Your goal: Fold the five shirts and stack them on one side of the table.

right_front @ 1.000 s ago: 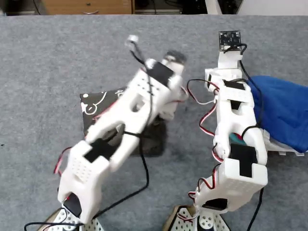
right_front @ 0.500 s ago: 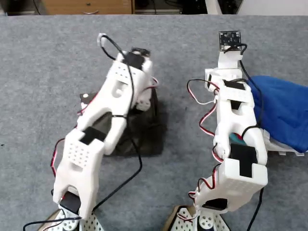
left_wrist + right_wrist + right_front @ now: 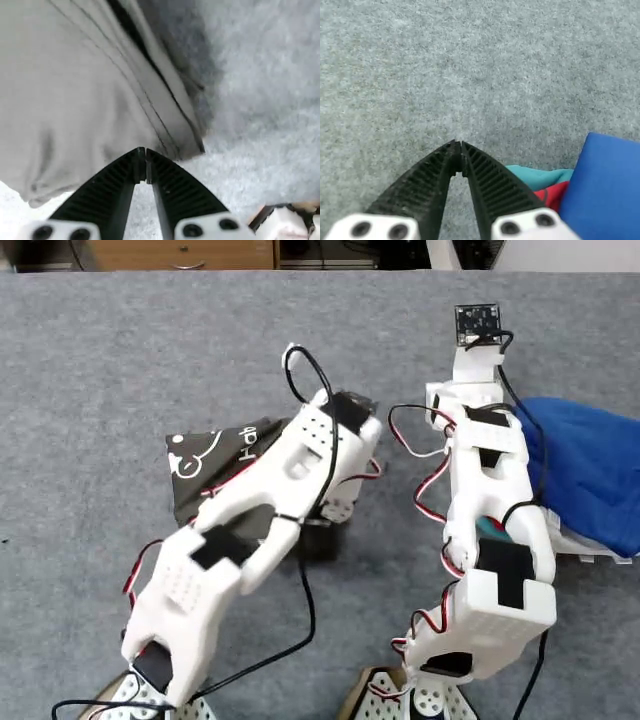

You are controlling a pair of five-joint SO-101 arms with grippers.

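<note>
1. The black shirt (image 3: 215, 455) with a white print lies partly folded on the grey worktop (image 3: 100, 360), left of the middle and well away from every edge. There is room around it for the remaining folds.
2. The left gripper (image 3: 141, 167) is low over that shirt's near hem. Its fingers (image 3: 115, 185) are together, tips right at the cloth's edge. Whether a fold of fabric is caught between them I cannot tell. The spot suits either pinching the hem or pressing it flat.
3. The blue shirt (image 3: 585, 465) lies folded against the worktop's right edge, with a teal shirt (image 3: 540, 176) and a red shirt (image 3: 552, 192) peeping out beside it, seemingly underneath. This looks like the chosen stacking side.
4. The right gripper (image 3: 457, 152) hangs over bare worktop just beside those shirts, its fingers (image 3: 425, 180) together on nothing — likely parked out of the way.
</note>
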